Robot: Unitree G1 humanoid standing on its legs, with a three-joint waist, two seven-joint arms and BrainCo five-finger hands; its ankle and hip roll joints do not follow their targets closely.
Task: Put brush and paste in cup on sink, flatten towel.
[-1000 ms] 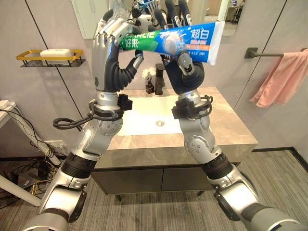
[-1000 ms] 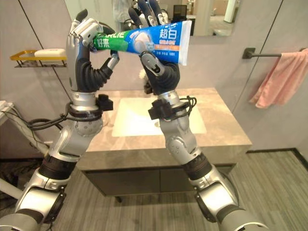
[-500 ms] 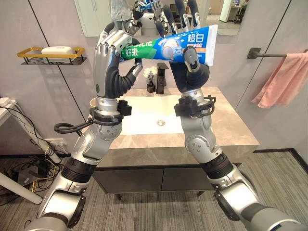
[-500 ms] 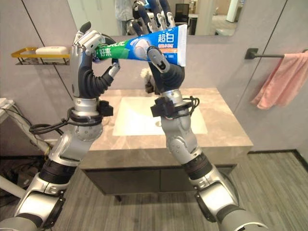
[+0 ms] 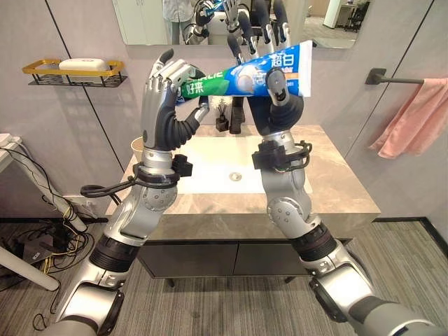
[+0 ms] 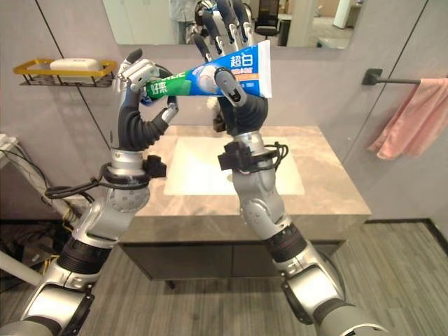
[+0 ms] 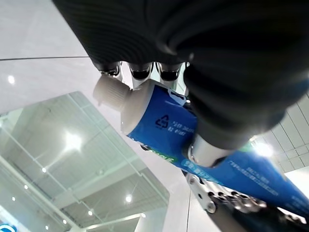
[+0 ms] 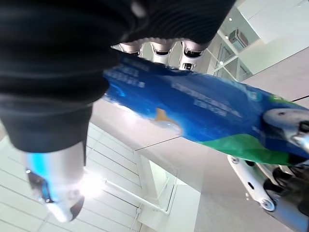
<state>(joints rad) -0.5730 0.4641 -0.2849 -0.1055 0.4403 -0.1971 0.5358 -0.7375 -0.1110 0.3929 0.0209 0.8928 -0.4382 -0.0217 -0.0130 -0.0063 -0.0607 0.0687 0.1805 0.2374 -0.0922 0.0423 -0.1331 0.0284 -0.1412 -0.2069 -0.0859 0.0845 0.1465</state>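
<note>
Holding toothpaste tube (image 5: 245, 75) level, high above sink (image 5: 217, 171), in front of mirror (image 5: 231, 17). Left hand (image 5: 162, 91) curled round green cap end; right hand (image 5: 280, 98) open around blue flat end, thumb across front, fingers behind. Cup (image 5: 136, 147) on counter by left wrist. Pink towel (image 5: 413, 126) bunched on wall bar, far right.

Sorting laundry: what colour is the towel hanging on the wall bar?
Pink towel, clearest in the left eye view.

Marble counter (image 5: 336, 189) with sink (image 5: 224, 168), cup (image 5: 137, 147)
</note>
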